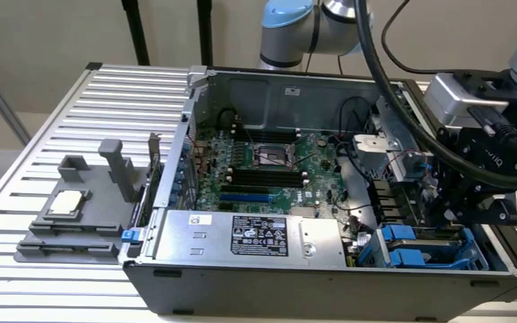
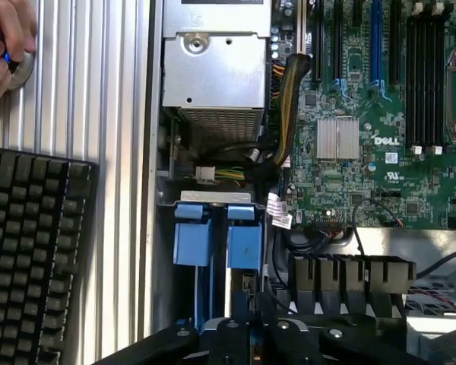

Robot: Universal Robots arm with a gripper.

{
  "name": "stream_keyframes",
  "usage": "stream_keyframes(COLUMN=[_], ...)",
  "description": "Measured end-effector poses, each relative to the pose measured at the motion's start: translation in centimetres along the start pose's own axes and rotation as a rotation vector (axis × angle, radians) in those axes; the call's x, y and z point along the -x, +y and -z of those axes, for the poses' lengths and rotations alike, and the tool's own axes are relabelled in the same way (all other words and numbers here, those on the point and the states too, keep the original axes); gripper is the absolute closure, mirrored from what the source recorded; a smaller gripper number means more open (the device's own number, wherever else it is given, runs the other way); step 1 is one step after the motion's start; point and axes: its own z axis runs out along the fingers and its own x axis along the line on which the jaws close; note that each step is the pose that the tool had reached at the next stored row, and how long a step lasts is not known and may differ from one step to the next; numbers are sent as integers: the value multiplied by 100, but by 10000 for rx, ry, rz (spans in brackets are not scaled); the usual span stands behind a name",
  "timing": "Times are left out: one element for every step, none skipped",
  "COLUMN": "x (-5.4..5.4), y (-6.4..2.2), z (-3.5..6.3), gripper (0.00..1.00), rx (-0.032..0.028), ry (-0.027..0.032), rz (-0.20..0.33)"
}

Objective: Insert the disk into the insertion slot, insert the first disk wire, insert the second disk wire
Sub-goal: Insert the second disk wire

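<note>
The insertion slot (image 1: 429, 247) is the grey metal bay in the open computer case's near corner, on the exterior view's right. Two blue plastic pieces (image 2: 213, 237) stand side by side in it. I cannot make out the disk's silver body or label among them. My gripper (image 1: 445, 217) hangs just above the bay, inside the case wall. In the wrist view its dark fingertips (image 2: 247, 300) are nearly closed right over the blue piece (image 2: 243, 247). I cannot tell whether anything is pinched between them.
A silver power supply (image 1: 258, 235) with a black label lies beside the bay, the motherboard (image 1: 258, 161) behind it. Bundled cables (image 2: 285, 99) and black connectors (image 2: 349, 277) crowd the bay. A grey fixture (image 1: 79, 208) sits outside the case. A keyboard (image 2: 30, 251) and a hand (image 2: 7, 38) are nearby.
</note>
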Motion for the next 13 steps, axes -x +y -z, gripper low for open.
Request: stream_keyframes(x=[-11,-21,-29,-30,-30,-30,-30,-30,-30,-29,-29,-29,-29], y=[4,8,13,14,14,15,16,16,16,16,16,16,11], z=[-16,-28,-43,-56,-68,-78,-89,-98,-106,-114,-119,-123,-131], gripper=[84,84,84,84,84,84,84,84,84,84,84,84,84], rx=[0,-1,-2,-2,-3,-4,-4,-5,-5,-6,-7,-7,-7], ry=[-31,-54,-83,-113,-147,-178,-210,-239,-262,-282,-289,-291,-292], rz=[20,37,56,75,93,109,127,147,167,191,208,212,218])
